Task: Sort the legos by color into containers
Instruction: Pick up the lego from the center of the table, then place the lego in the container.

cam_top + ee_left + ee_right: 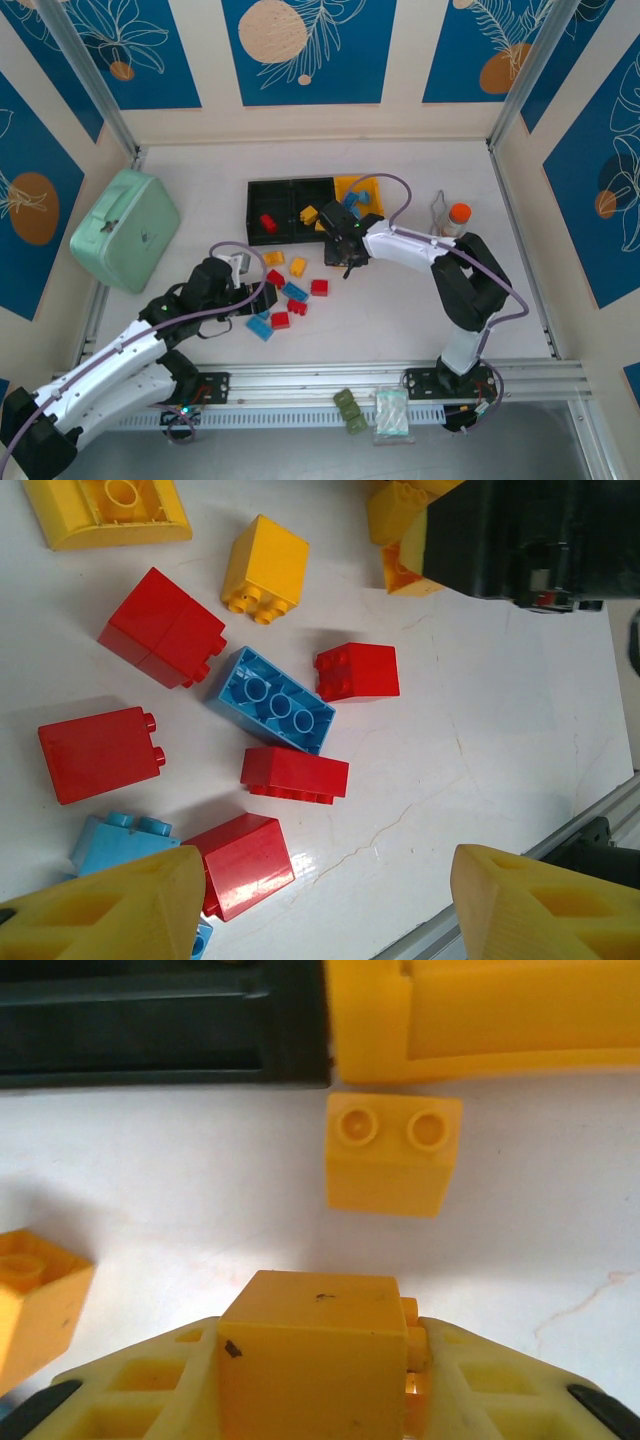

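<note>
The right tool point(320, 1365) clamps a yellow brick point(305, 1310) near the yellow bin point(480, 1010), which adjoins two black bins point(290, 210). The left tool point(320, 910), jaws spread and holding nothing, hovers over loose bricks point(275, 700), red, blue and yellow, on the counter point(480, 740).

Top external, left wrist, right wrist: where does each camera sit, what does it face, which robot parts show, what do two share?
Top external: above and behind, facing down on the table; both arms.
Left wrist: mounted behind the open left pincer, facing down at bricks.
Right wrist: behind the right pincer gripping a yellow brick, facing the bins.
Shared: top and left wrist show the long blue brick.
</note>
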Robot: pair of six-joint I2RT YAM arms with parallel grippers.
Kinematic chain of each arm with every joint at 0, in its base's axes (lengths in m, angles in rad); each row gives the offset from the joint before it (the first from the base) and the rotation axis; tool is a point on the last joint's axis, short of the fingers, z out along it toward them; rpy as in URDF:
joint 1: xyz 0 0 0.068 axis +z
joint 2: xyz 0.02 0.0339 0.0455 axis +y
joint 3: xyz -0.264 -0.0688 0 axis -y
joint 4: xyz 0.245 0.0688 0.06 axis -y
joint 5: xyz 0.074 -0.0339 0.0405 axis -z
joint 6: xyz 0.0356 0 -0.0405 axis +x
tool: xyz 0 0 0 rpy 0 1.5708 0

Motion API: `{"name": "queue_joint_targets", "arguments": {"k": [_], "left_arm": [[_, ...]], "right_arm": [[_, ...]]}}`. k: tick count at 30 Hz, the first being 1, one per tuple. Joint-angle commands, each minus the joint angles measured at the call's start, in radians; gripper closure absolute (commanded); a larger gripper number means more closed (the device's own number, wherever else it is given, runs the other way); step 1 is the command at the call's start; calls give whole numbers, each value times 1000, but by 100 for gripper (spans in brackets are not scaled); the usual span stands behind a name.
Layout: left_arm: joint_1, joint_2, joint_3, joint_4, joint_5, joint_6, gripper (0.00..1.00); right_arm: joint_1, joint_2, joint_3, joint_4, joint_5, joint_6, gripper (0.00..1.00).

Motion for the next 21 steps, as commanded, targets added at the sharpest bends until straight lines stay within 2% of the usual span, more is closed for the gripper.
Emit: {"name": "queue_joint_targets", "arguments": {"k": [1, 8, 14, 21], "left_arm": [[-6, -4, -7, 27, -6, -13, 34], [-7, 5, 26, 17, -35, -25, 34], [-4, 15, 73, -20, -99, -43, 34], [21, 121, 200, -74, -135, 17, 32]], "right_arm": [[18, -80, 8, -48, 9, -22, 61], [-3, -77, 135, -70, -22, -84, 61], [-49, 50, 337, -95, -54, -147, 61], [-106, 246, 591, -141, -106, -171, 61]]}}
